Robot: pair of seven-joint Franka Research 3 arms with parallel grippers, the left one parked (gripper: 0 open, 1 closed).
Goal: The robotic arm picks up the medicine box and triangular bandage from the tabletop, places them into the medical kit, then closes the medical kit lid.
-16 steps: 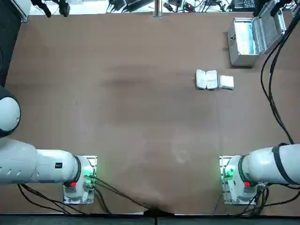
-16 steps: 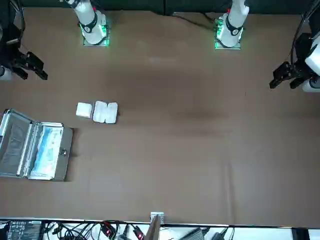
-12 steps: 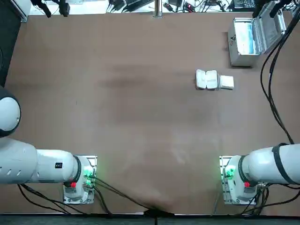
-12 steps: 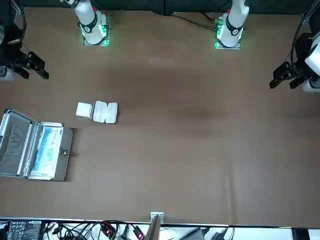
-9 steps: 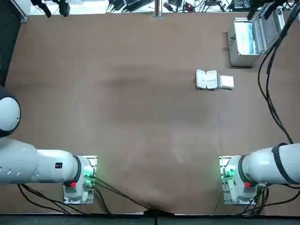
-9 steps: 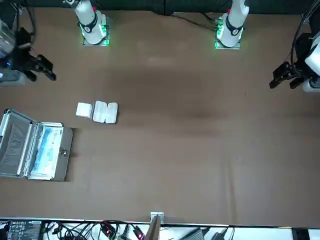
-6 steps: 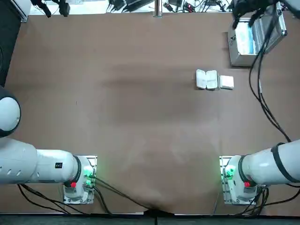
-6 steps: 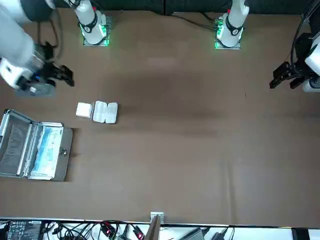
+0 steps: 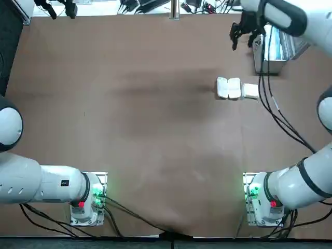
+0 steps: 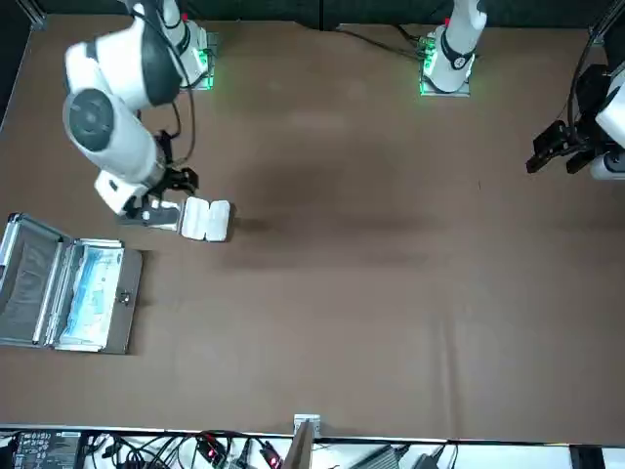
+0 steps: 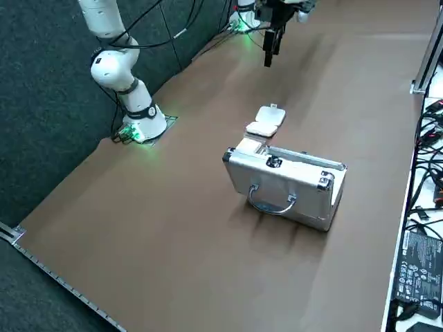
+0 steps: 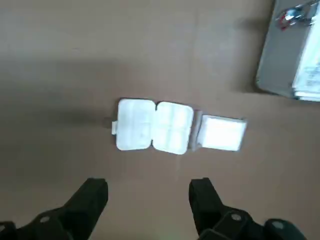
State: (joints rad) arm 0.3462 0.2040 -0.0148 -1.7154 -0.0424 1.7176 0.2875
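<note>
Brown worktop [image 12: 150, 15] beneath the spread, empty right gripper [image 12: 149, 192]! Beyond its fingertips lies the triangular bandage [image 12: 153, 126], probably soft and light, best pinched across its middle.

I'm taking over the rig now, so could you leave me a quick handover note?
Right tool: open, nothing between its fingers, above the table near the white items.
Items: the two-part white item and the flat white item lie side by side on the table, outside the kit; between them they should be the medicine box and triangular bandage.
Medical kit: on the table, lid open, white and blue contents inside.
Done: neither item packed.
Left: pick up both, place them in the kit, close the lid.
</note>
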